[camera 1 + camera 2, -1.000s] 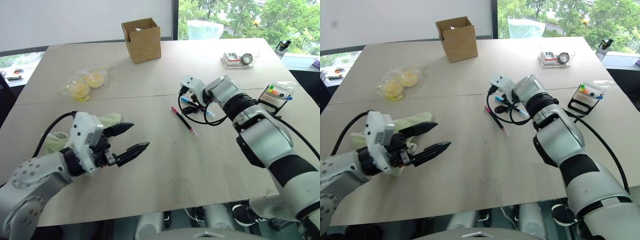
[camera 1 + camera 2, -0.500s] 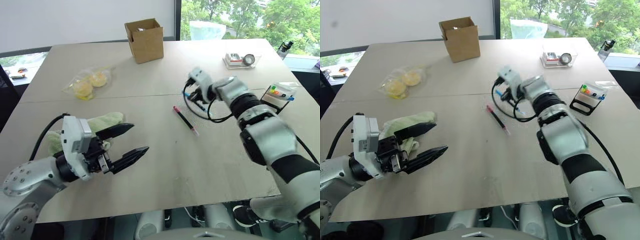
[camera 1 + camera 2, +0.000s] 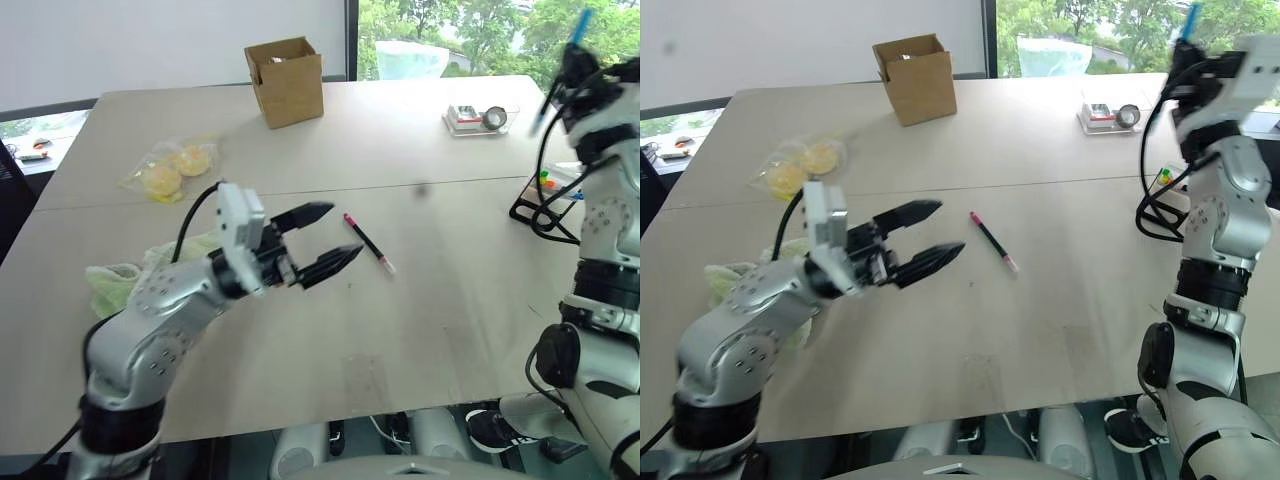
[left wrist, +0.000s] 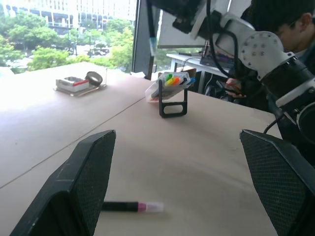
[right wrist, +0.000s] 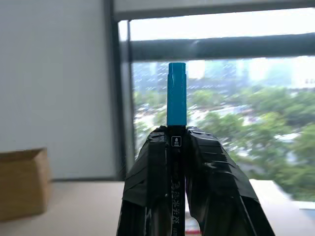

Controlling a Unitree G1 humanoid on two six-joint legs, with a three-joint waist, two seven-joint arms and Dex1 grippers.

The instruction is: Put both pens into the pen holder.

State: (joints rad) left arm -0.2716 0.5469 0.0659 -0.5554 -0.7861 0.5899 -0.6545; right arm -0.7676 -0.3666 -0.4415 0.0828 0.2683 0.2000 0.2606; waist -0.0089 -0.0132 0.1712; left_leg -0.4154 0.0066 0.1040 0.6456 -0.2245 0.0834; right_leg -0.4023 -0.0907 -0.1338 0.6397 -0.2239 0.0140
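A black pen with a pink end (image 3: 368, 241) lies on the table near its middle. Just to its left hovers my left gripper (image 3: 345, 230), open, with the pen (image 4: 129, 206) lying ahead between its fingers and apart from them. My right gripper (image 5: 176, 130) is raised high at the right, shut on a black pen with a light blue end (image 5: 176, 98) that sticks up past the fingertips. The pen holder (image 4: 173, 91), a black angled stand with coloured dots on a clear top, stands at the table's right edge (image 3: 545, 195), partly behind my right arm's cables.
A brown cardboard box (image 3: 286, 78) stands at the far middle. A clear tray (image 3: 478, 118) sits far right, a bag of yellow items (image 3: 172, 168) far left, and a green cloth (image 3: 120, 275) near left. A person (image 4: 290, 24) sits beyond the table's right side.
My right gripper closed on the blue-ended pen and swung it up and to the right, off the table. My left gripper moved right, toward the pink-ended pen.
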